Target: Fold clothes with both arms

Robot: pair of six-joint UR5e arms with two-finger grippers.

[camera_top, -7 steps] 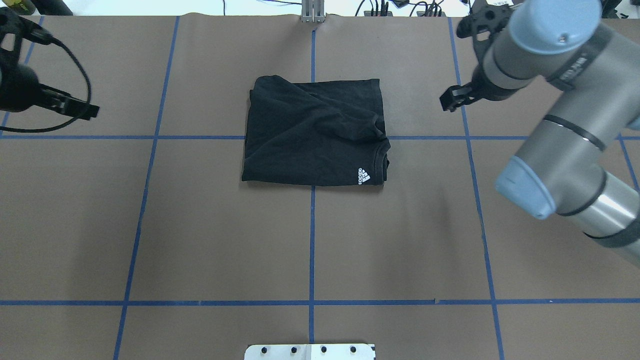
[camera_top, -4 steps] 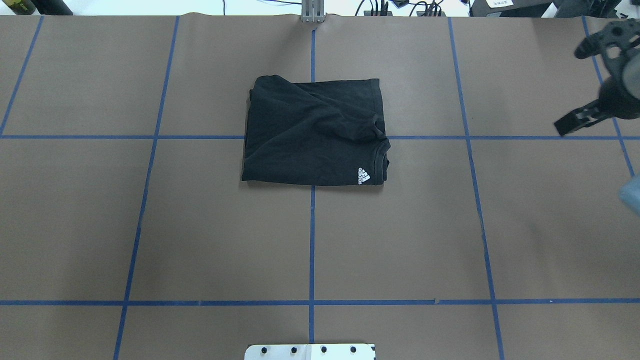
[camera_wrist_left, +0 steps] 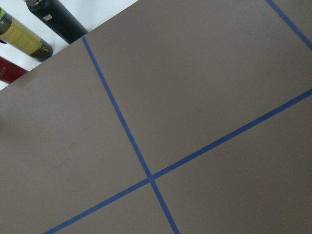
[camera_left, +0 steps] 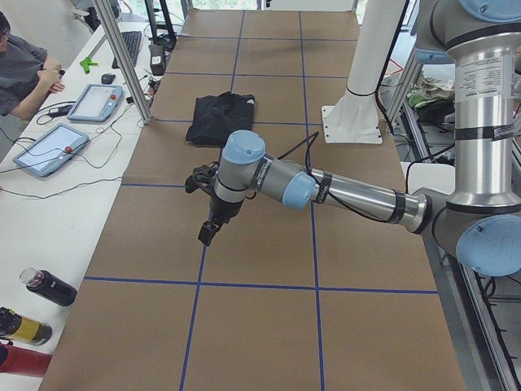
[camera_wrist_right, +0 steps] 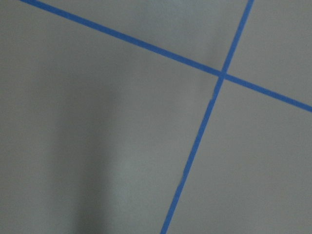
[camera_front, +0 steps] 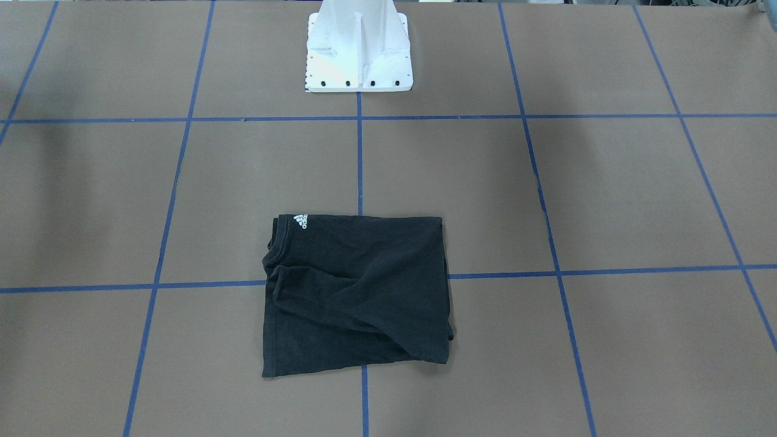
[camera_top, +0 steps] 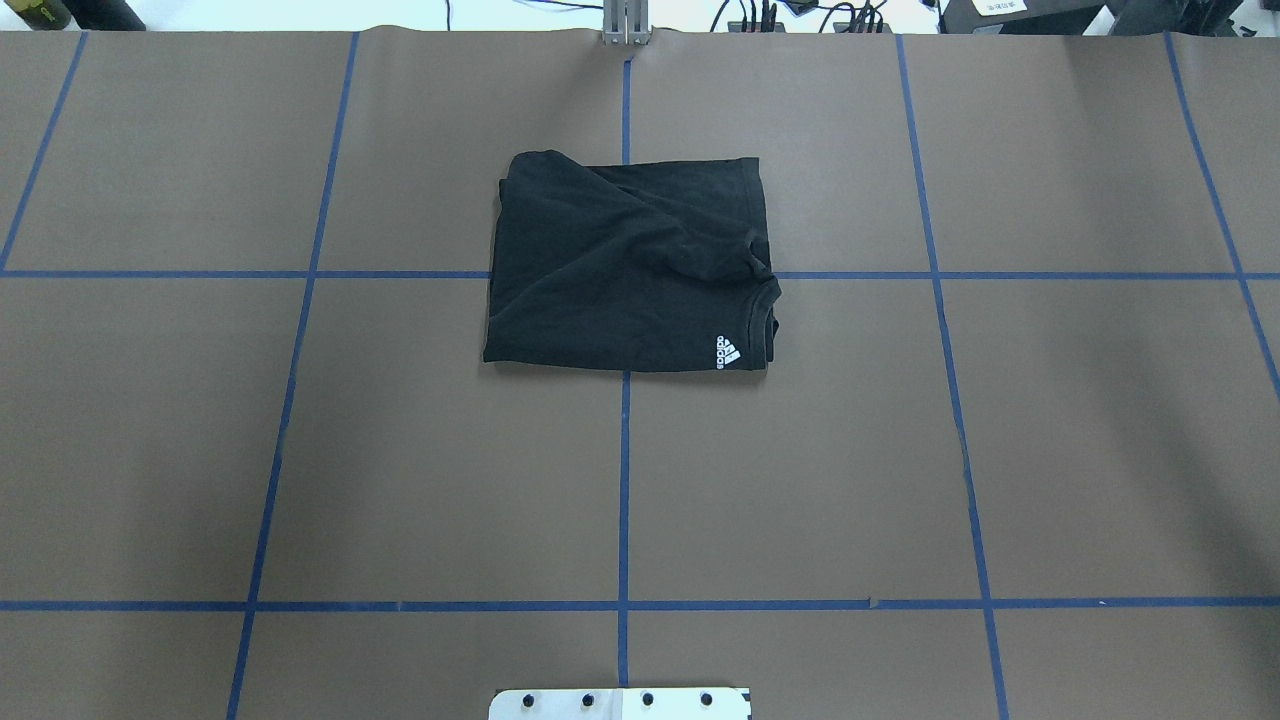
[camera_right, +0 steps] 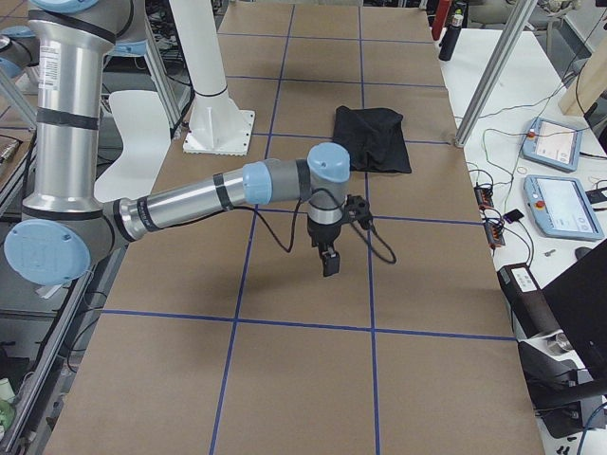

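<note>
Apparently near the end. The shirt point(camera_top: 628, 265) lies as a compact, roughly square packet on the desk point(camera_top: 300, 450). It sits across the middle tape line point(camera_top: 624, 480), in the half far from the robot's base. A small white logo point(camera_top: 729, 351) shows at the near corner on the robot's right. No chest print is visible, so I take it to be folded inside.

Neither arm touches the cloth, and the two top views show no arm at all. The left gripper point(camera_left: 209, 231) hangs over bare desk toward the left end, well apart from the shirt. The right gripper point(camera_right: 328, 262) hangs likewise toward the right end. Both show only in the side views, so I cannot tell whether either is spread apart or pressed together.

Left to do, in my judgement: little. A diagonal ridge crosses the top layer, and the right edge bunches slightly. A smoothing pass looks optional.
</note>
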